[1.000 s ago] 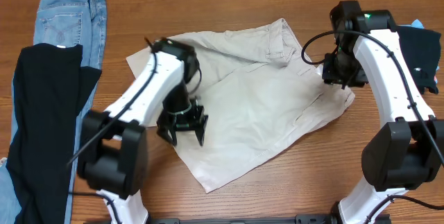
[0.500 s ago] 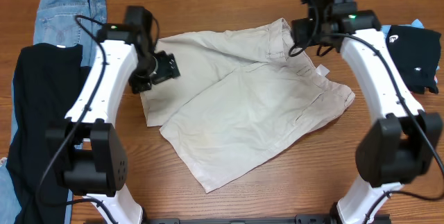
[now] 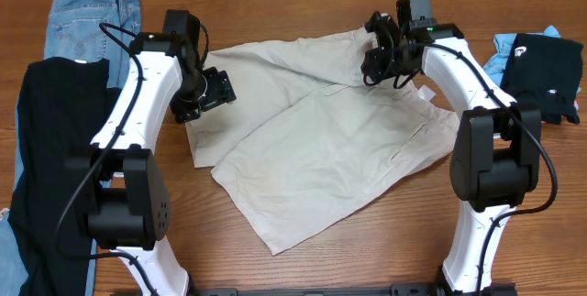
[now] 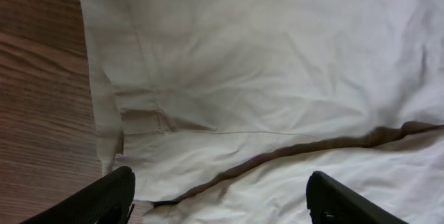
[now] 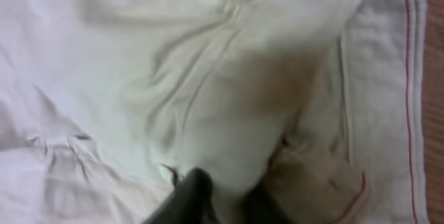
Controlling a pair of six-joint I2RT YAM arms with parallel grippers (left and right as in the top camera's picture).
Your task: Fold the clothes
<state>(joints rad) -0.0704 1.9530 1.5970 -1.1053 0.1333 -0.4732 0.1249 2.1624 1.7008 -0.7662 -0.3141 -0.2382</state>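
Note:
The light beige trousers [image 3: 330,149] lie spread and partly folded in the middle of the table. My left gripper [image 3: 214,90] is open just above their left edge. In the left wrist view its two fingers [image 4: 222,203] stand wide apart over the beige fabric [image 4: 263,78], near a seam and the bare wood. My right gripper [image 3: 374,58] is at the top right of the trousers, by the waistband. In the right wrist view its fingers [image 5: 232,207] are close together with a bulge of the beige fabric [image 5: 173,78] pinched between them.
Blue jeans [image 3: 87,21] and a black garment [image 3: 55,149] lie along the left side of the table. A dark navy garment [image 3: 546,71] with a light blue cloth [image 3: 504,44] beside it lies at the right edge.
My left gripper moved from the lower left part of the trousers to their upper left edge, then stayed. My right gripper moved left from the right edge down onto the waistband area.

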